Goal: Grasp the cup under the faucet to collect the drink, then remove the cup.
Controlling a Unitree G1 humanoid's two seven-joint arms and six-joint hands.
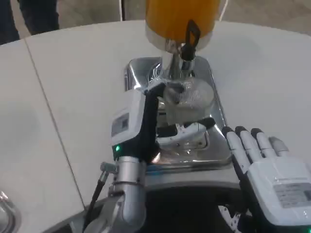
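A clear ribbed plastic cup (187, 99) is held above the shiny steel base (138, 68) of the drink dispenser, right below the faucet (187, 51) with its black lever. The dispenser's orange tank (182, 17) rises at the top. My left hand (146, 124) reaches in from the left and its fingers wrap around the cup's lower part. My right hand (265, 165) is held up and open at the lower right, beside the base and apart from the cup. Whether the cup holds drink is unclear.
The white table (73, 97) spreads left and right of the dispenser, with a seam running down its left part. A metal object (7, 213) shows at the bottom left corner. Someone's dark legs (34, 14) stand at the far top left.
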